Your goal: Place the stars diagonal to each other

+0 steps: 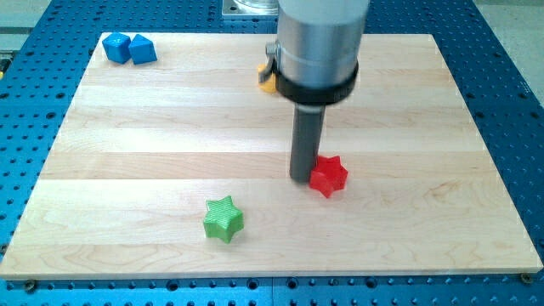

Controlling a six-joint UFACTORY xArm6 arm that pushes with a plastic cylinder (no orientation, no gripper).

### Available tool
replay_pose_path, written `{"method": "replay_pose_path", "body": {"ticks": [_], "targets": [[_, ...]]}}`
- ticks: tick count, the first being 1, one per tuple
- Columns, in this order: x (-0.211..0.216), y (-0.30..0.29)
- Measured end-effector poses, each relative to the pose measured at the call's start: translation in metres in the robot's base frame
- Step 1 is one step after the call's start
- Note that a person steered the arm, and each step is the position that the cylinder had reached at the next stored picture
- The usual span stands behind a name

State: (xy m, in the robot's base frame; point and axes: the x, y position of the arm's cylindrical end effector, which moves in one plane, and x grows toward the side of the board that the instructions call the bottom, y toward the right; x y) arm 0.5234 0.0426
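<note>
A red star (328,176) lies right of the board's middle. A green star (223,218) lies lower and to the left of it, near the view's bottom. My tip (300,177) stands on the board touching the red star's left side. The green star is about a hand's width down and left of my tip.
Two blue blocks (129,48) sit together at the board's top left corner. A yellow block (269,81) near the top middle is mostly hidden behind the arm's grey body (321,42). The wooden board (153,136) rests on a blue perforated table.
</note>
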Motion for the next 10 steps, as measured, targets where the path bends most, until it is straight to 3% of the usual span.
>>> {"method": "replay_pose_path", "body": {"ticks": [1, 2, 3, 4, 5, 6, 7, 8, 9, 10], "targets": [[0.08, -0.024], [0.09, -0.11], [0.019, -0.135], [-0.058, -0.121], [-0.072, -0.052], [0.047, -0.023], [0.086, -0.08], [0.0, -0.086], [-0.07, -0.05], [-0.084, 0.1]]}}
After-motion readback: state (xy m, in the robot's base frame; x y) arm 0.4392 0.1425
